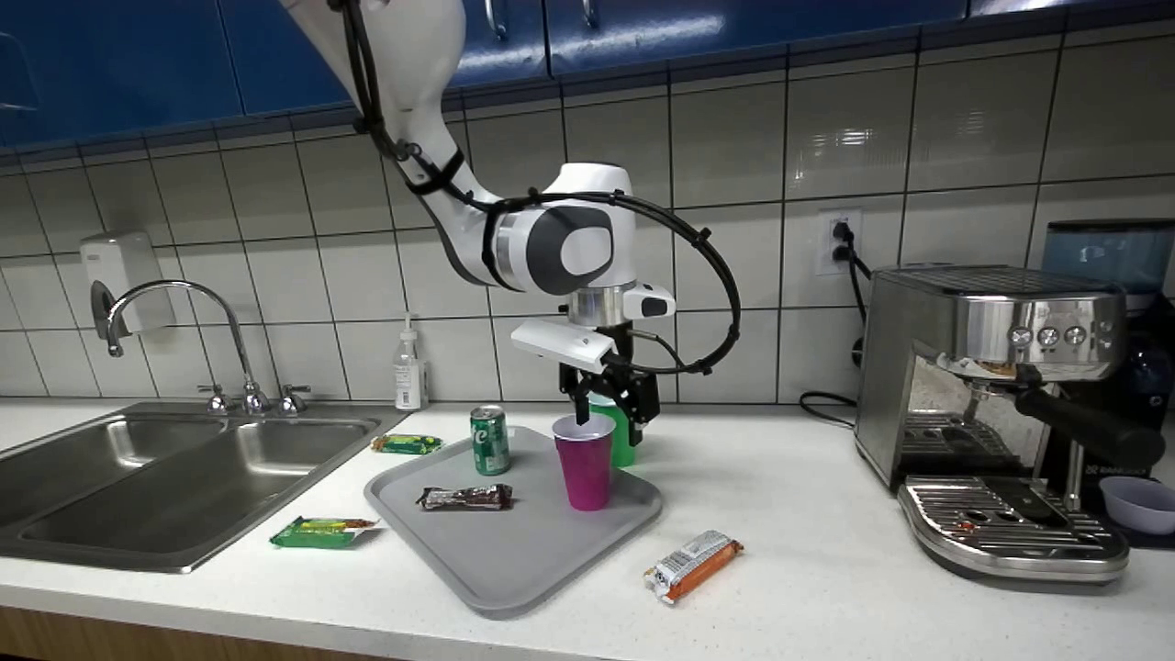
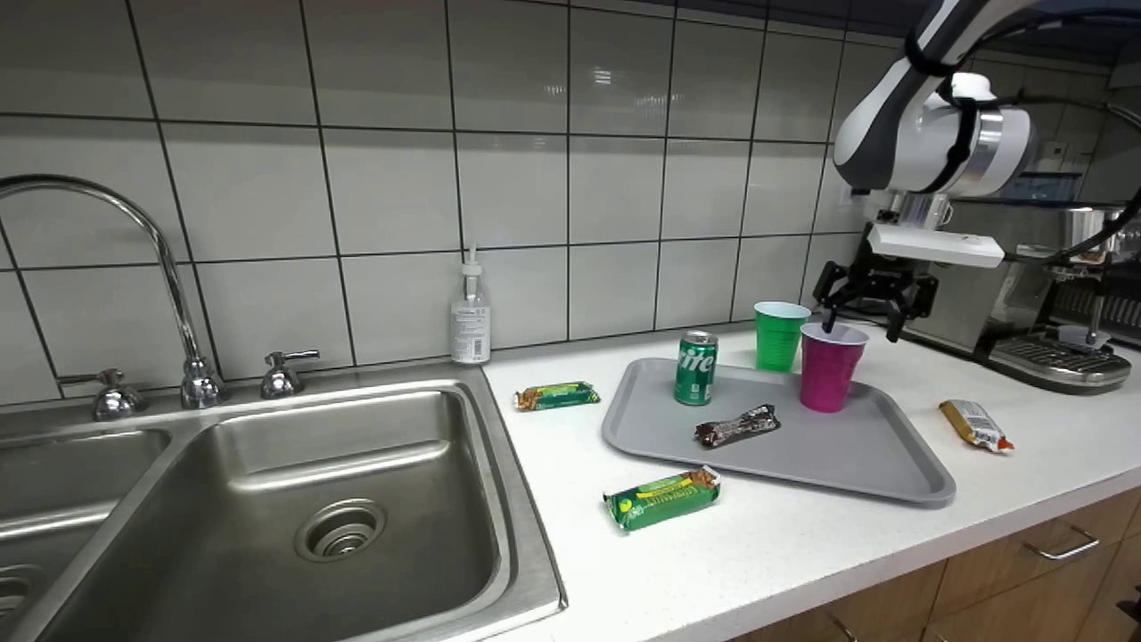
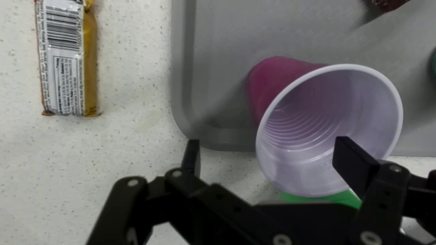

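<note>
My gripper [image 1: 609, 429] is open and holds nothing. It points down over the right back of the grey tray [image 1: 514, 560]. A magenta cup [image 1: 586, 473] with a pale inside stands upright on the tray. One fingertip is over or just inside the cup's mouth; I cannot tell whether it touches. The other fingertip is outside the cup, above the counter in the wrist view [image 3: 267, 146]. A green cup [image 2: 777, 341] stands behind the magenta cup, partly hidden in the wrist view. A green soda can [image 2: 695, 367] and a brown-wrapped bar [image 2: 737, 426] are also on the tray.
An orange-and-white bar [image 1: 693, 566] lies on the counter beside the tray. Two green-wrapped bars [image 2: 664, 499] [image 2: 557, 396] lie on the sink side. A steel sink [image 2: 526, 535] and pump bottle [image 2: 471, 321] are there. An espresso machine [image 1: 991, 330] stands opposite. Tiled wall behind.
</note>
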Motion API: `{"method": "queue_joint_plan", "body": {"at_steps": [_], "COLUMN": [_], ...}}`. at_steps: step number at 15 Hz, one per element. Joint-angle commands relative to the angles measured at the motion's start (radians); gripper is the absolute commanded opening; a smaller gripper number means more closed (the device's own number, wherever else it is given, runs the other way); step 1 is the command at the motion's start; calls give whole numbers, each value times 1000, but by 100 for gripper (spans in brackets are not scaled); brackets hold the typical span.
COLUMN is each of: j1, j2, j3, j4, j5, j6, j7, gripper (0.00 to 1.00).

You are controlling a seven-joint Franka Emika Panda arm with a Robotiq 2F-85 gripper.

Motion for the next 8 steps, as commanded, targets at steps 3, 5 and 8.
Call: {"method": "queue_joint_plan", "body": {"at_steps": [3,5,8], "j1": [15,16,17], "j2": [32,42,50], "j3": [-7,-7,-5], "j4": [10,13,14], "j5": [-7,-7,-8], "j6": [20,22,27], "j7": [20,20,16], "gripper": [100,100,100]}}
